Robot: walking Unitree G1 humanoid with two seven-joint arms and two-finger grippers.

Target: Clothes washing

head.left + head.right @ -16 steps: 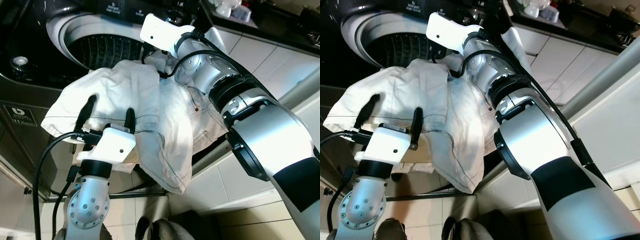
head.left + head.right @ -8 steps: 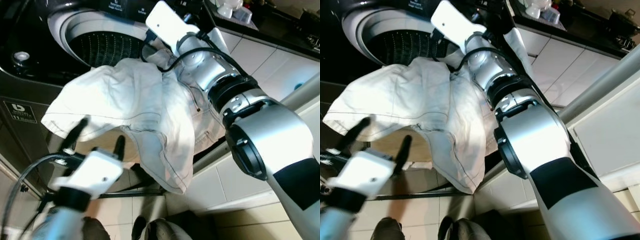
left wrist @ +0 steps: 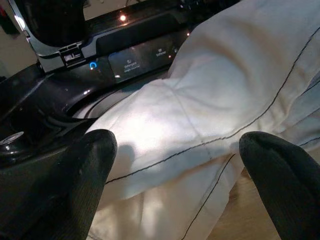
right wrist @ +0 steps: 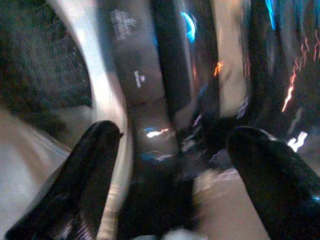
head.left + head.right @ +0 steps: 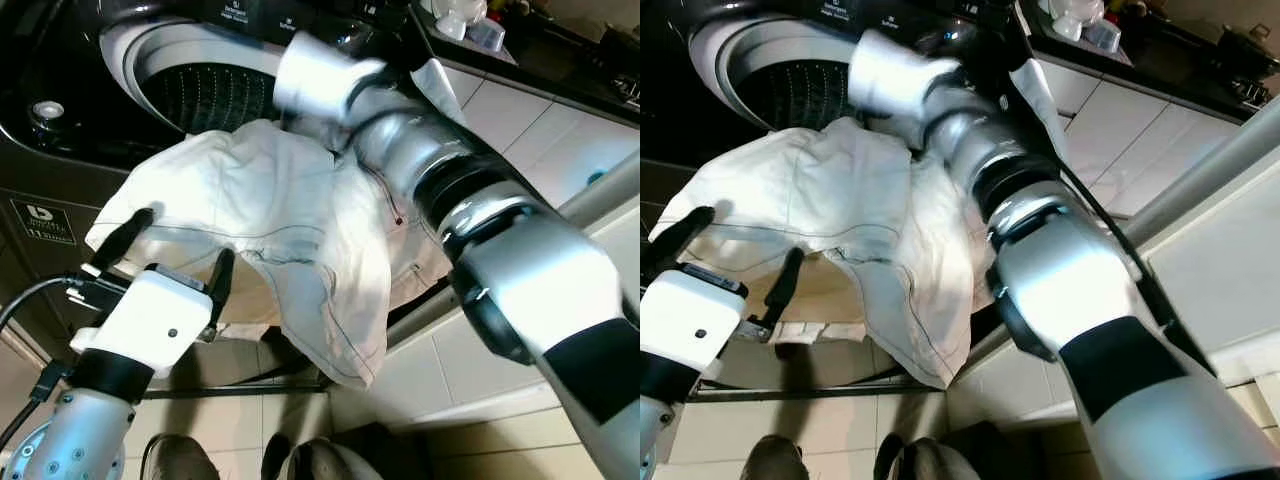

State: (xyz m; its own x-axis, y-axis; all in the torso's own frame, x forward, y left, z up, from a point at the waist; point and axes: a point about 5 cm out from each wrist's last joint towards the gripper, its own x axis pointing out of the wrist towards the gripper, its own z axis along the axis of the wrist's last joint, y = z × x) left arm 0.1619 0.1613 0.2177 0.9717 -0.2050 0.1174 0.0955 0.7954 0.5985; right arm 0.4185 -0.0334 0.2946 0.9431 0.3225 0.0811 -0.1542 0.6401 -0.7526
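washer: top-loading washing machine point(image 5: 60, 150), dark body, lid up; drum point(image 5: 215, 95) is seen open, perforated wall visible, lit control panel point(image 3: 137, 57) at the back.
garment: white garment point(image 5: 280, 220) with dark seam lines is draped over the washer's front rim, upper part at the drum mouth, most of it hung down the front of the washer toward the tiled floor point(image 5: 250, 410). Not yet inside the drum.
left gripper: left gripper point(image 5: 170, 255) is held just in front of the washer, under the garment's lower hem; fingers point(image 3: 82, 175) are spread apart, nothing is grasped, hem is seen between them in the left wrist view.
right gripper: right gripper point(image 4: 175, 165) is reached over the garment toward the washer's back panel, motion-blurred; fingers are parted and empty, rim and panel lights are seen between them.
right arm: right arm point(image 5: 500, 260) is laid across the garment's upper right part.
handling: judged soft, limp, light; no shape is kept, it will sag and fold when lifted. Not fragile, not slippery when dry; loose parts may catch on the rim.
grasp spot: best taken at the bunched fold near the drum mouth or at the stitched hem, where the cloth is doubled; a pinch on a single flat layer is likely to slip.
stage: loading judged unfinished; hanging part must be lifted over the rim.
risk: garment may slide off the washer's front onto the floor.
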